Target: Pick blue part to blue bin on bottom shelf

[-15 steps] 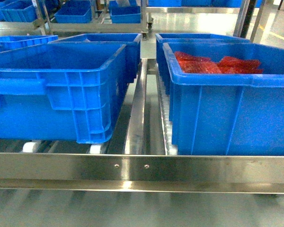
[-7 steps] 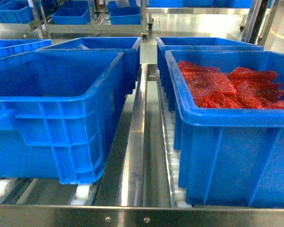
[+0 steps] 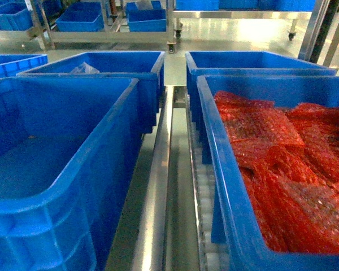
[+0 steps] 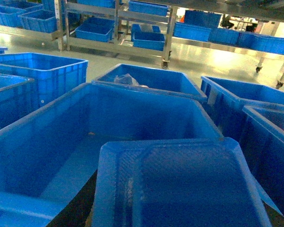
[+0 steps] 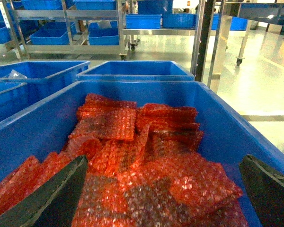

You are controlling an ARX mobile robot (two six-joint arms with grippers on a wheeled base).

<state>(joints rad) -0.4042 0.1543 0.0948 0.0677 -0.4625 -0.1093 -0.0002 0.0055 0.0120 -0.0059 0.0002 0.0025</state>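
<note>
A: Since the drop turns on it, where is the flat blue plastic part (image 4: 180, 184) relative to the empty deep blue plastic bin (image 4: 132, 113)?

B: In the left wrist view it fills the near foreground, above the bin's near end. Its ribbed broad face is turned up and its far edge runs across the bin's width. The open floor of the bin lies ahead of it and below.

A: And its long axis?

B: I cannot tell; the near end is cut off.

A: Are the left arm's fingers gripping it?

B: They are hidden behind the part, so I cannot tell, though I judge it is carried by that arm, plainly the nearer one.

A: The other arm?

B: The right arm's fingers (image 5: 52, 198) are spread wide with nothing between them. They hang over the blue plastic bin of red bubble-wrap bags (image 3: 214, 141), across the steel rail (image 3: 158, 186) of the bottom shelf (image 3: 206, 186) from the empty bin.
</note>
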